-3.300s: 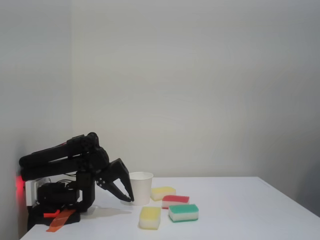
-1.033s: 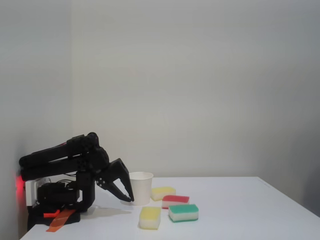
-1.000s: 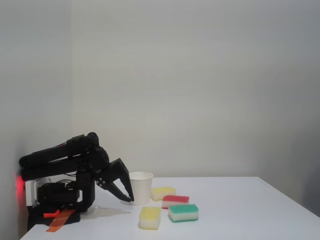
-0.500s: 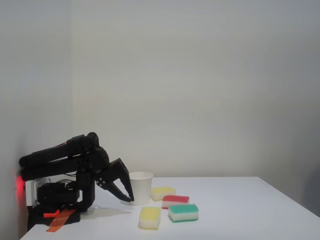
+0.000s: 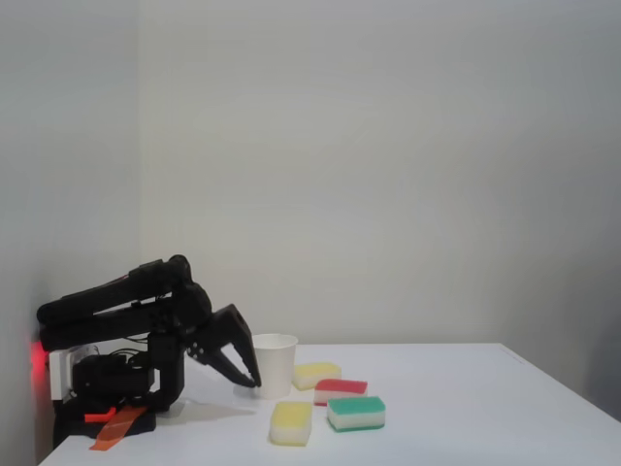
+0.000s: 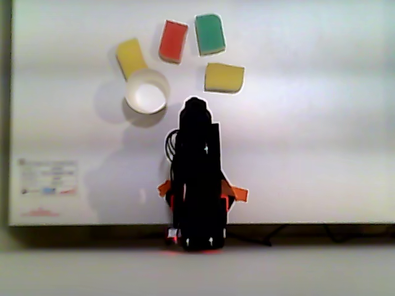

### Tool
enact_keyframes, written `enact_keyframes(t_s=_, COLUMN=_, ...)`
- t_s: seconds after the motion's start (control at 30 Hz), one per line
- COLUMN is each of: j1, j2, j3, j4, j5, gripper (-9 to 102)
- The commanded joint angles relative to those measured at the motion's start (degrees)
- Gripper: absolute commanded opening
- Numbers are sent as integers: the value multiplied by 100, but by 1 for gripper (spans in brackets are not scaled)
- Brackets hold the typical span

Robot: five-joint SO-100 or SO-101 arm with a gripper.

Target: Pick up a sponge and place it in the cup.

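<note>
Nothing started: sponge (image 5: 291,422) lies on the table, cup (image 5: 275,364) looks empty, my gripper (image 5: 250,382) jaws look together, holding nothing.

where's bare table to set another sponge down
In the other view, the table is bare right of the arm, below the yellow sponge. Crowded along the top: cup, second yellow sponge, red sponge, green sponge.
</note>
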Motion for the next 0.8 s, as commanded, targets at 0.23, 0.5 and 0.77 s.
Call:
enact_keyframes(t_s=0.23, j1=299, j2=-2197, j3=-2874, j4=1538, j5=220, gripper=0)
enact_keyframes(t_s=0.5, j1=431, j2=-4614, j3=-4025, j4=562, j5=387, gripper=2)
enact_keyframes(t_s=0.77, j1=694, j2=-6179, j3=-5133, j4=88, j5=334, gripper=23)
